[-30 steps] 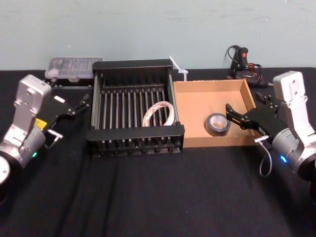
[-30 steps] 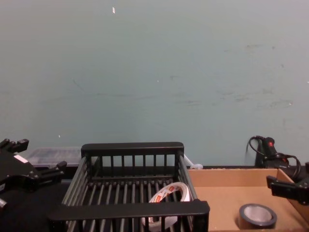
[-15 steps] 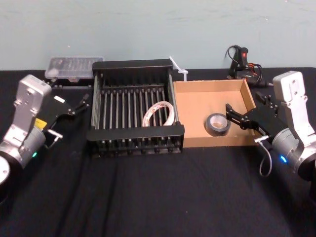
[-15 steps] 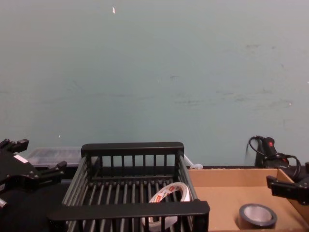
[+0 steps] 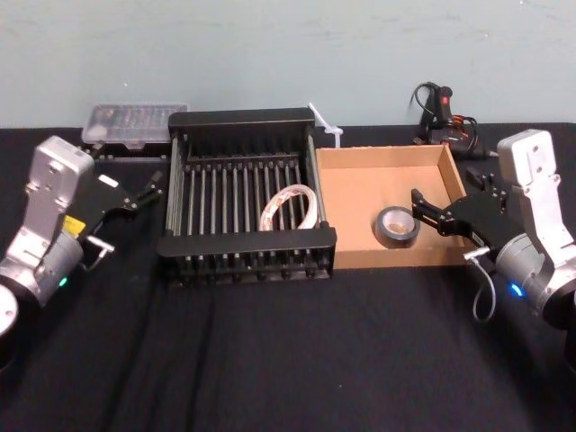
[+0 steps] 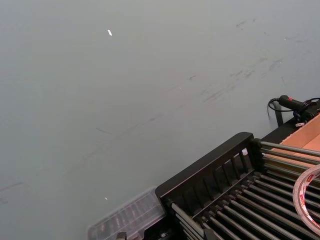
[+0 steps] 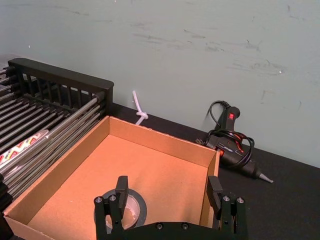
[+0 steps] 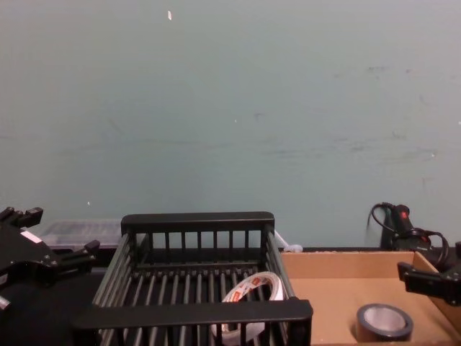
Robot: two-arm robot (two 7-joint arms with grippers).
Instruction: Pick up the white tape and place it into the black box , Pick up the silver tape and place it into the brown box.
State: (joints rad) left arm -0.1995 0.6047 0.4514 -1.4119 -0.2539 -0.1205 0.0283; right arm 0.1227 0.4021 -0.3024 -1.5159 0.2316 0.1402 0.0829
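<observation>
Two boxes sit side by side on a black tablecloth (image 5: 288, 360) before a pale teal wall (image 5: 270, 45): the black box (image 5: 247, 117) holds the white tape (image 5: 289, 208), the brown box (image 5: 351, 193) the silver tape (image 5: 397, 225). The right gripper (image 7: 169, 192) hangs spread wide over the brown box's right wall; the left gripper (image 5: 147, 190) hangs left of the black box, also spread wide.

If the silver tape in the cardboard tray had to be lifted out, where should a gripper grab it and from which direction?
The silver tape lies flat on the floor of the brown box, core hole facing up. Probably best to come straight down from above, one finger in the hole and one outside, pinching the roll's wall. The tray's low walls would likely hinder a sideways approach. The right gripper hangs open nearest it.
</observation>
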